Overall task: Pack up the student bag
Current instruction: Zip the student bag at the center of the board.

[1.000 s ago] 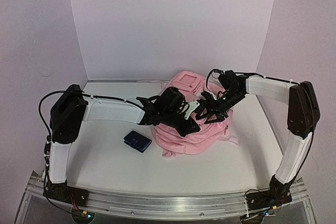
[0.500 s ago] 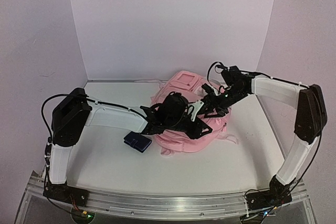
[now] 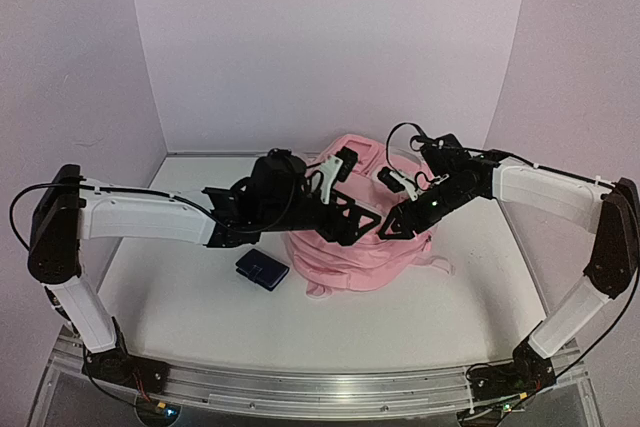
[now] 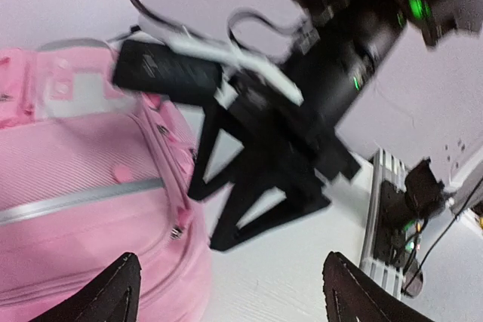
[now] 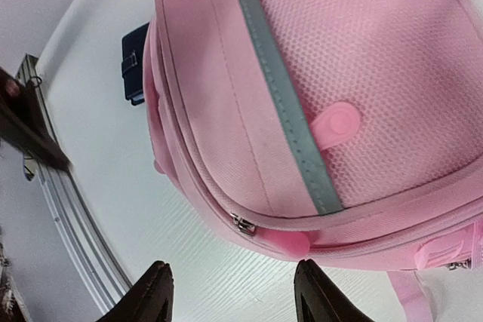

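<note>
At the left of the top view, the small dark wallet (image 3: 262, 269) lies flat on the table (image 3: 180, 327). It is just beside the lower left edge of the bag (image 3: 350, 265). It is likely there because it has to go in and has not gone in yet.

The bag lies flat in the middle of the table, a bit to the right, where both arms can reach it. In the right wrist view its zip looks closed, and a little metal pull (image 5: 241, 224) sits at the lower edge. So the bag likely needs opening first.

The left gripper (image 3: 368, 225) hangs over the middle of the bag. In its own view its fingers (image 4: 121, 292) are wide apart and hold nothing. The picture is blurry, so I cannot tell how near the bag they are.

The right gripper (image 3: 393, 227) comes in from the right and meets the left one over the bag, almost tip to tip. Its fingers (image 5: 155, 292) are apart too, with nothing between them. They point down near the zip edge, likely to catch the pull
</note>
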`<state>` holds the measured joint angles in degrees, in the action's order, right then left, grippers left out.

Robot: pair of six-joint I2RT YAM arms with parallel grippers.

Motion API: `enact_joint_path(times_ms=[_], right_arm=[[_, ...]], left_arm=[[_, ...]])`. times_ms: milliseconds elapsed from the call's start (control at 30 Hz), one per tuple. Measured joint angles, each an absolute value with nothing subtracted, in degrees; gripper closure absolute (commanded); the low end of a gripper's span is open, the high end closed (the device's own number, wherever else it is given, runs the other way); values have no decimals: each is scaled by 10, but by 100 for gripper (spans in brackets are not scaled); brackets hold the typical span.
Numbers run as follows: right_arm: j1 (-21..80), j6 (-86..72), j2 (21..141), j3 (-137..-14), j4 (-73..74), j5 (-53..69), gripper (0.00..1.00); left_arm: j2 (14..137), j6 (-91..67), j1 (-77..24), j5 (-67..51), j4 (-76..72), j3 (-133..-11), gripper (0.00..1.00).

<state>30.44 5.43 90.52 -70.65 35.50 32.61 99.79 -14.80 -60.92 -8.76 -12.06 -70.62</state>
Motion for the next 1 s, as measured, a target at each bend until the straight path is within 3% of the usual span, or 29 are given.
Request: enact_joint_path(times_ms=[367,667,900,1000], right_arm=[[345,81,905,-669,301,214,47],[348,139,905,-664,277,183,59],[349,168,905,-641,264,181,65],[351,179,907,-636,257,175,75]], left_arm=[[904,-226,-535,32,-128,-616,9],[905,-224,-534,30,-118,-615,0],[908,-193,-518,7,-101,-615,0],[908,-175,-509,-3,-94,-617,0]])
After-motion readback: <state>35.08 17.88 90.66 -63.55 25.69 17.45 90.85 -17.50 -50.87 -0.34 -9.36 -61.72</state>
